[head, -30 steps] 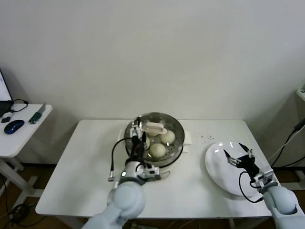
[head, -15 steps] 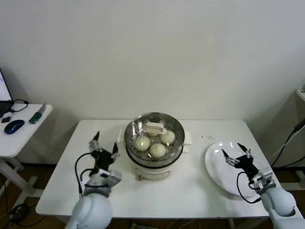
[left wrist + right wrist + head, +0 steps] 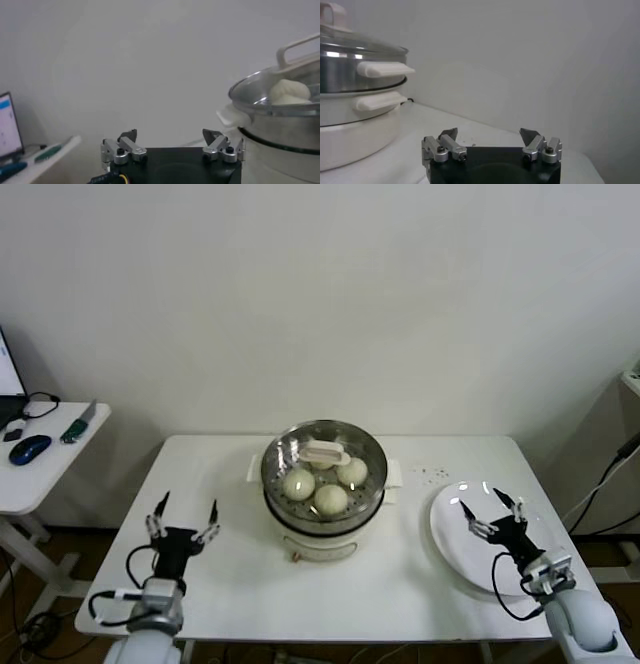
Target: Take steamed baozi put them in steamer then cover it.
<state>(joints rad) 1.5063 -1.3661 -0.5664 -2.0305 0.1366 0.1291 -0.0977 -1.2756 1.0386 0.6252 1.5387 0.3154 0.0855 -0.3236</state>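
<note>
White plate (image 3: pixel 452 529) beside covered steamer (image 3: pixel 322 484)

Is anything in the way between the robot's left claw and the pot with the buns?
Nothing visible is. The left gripper hangs open over bare table, off to the left of the steamer. The buns are already inside, under the lid.
</note>
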